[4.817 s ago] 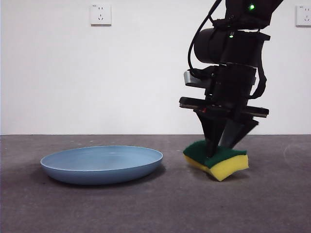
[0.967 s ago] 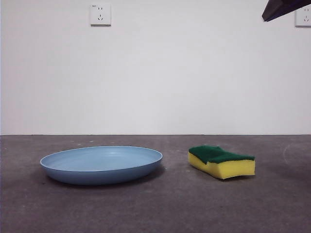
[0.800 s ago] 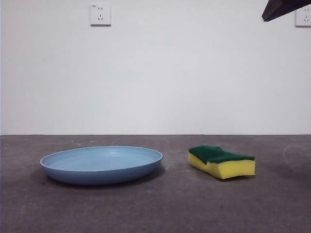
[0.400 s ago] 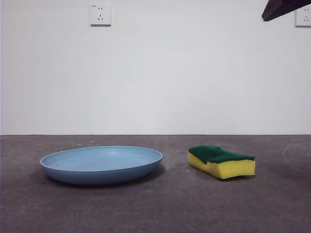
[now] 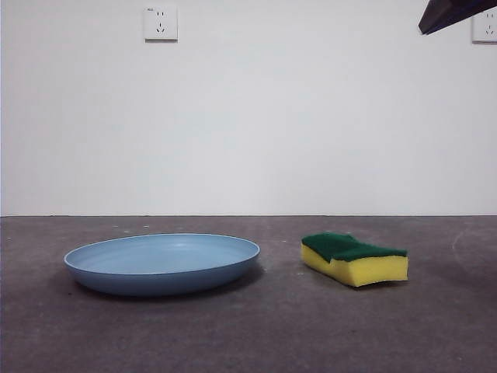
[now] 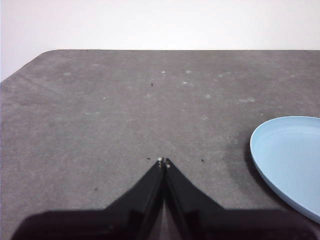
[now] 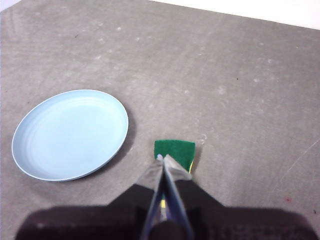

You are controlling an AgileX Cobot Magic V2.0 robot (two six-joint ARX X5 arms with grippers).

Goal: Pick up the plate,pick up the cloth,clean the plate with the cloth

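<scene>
The light-blue plate (image 5: 163, 263) lies flat on the dark grey table, left of centre in the front view. It also shows in the right wrist view (image 7: 70, 134) and partly in the left wrist view (image 6: 292, 160). The cloth, a yellow sponge with a green top (image 5: 355, 259), lies flat to the plate's right. In the right wrist view the sponge (image 7: 174, 152) lies far below my right gripper (image 7: 162, 159), which is shut and empty, high above the table. My left gripper (image 6: 163, 161) is shut and empty, raised beside the plate.
A black arm tip (image 5: 454, 13) shows at the front view's top right corner. Two wall sockets (image 5: 161, 23) sit on the white wall behind. The table's rounded corner (image 6: 37, 57) shows in the left wrist view.
Nearly five seconds ago a gripper held the sponge tilted on the table; it has let go and risen to the front view's top edge. Over the last second nothing has moved.
</scene>
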